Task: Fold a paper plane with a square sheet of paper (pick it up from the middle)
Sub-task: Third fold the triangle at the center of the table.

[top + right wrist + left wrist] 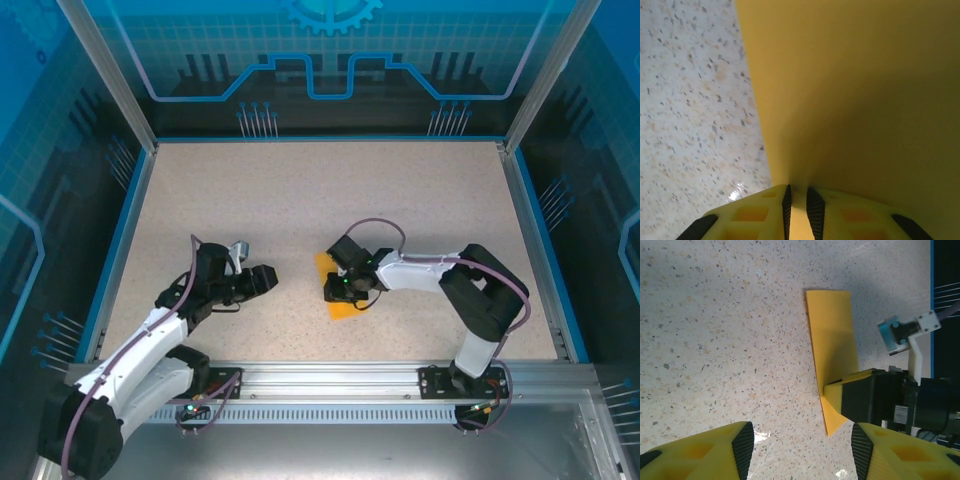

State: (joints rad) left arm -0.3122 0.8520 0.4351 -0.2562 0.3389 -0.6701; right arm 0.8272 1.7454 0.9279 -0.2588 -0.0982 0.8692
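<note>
A speckled beige table [300, 200] is stretching across the middle, with a blue rim [325, 138] running round it. At the far side a blue wall panel [330, 60] is showing a gear pattern, and a metal rail [330, 378] is sitting along the near edge.

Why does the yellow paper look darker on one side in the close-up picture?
Right wrist view: the paper is very near the lens, so it looks soft, and shadow darkens its lower right. Left wrist view: sharper, with a shadow across the paper and small glints on the table.
</note>
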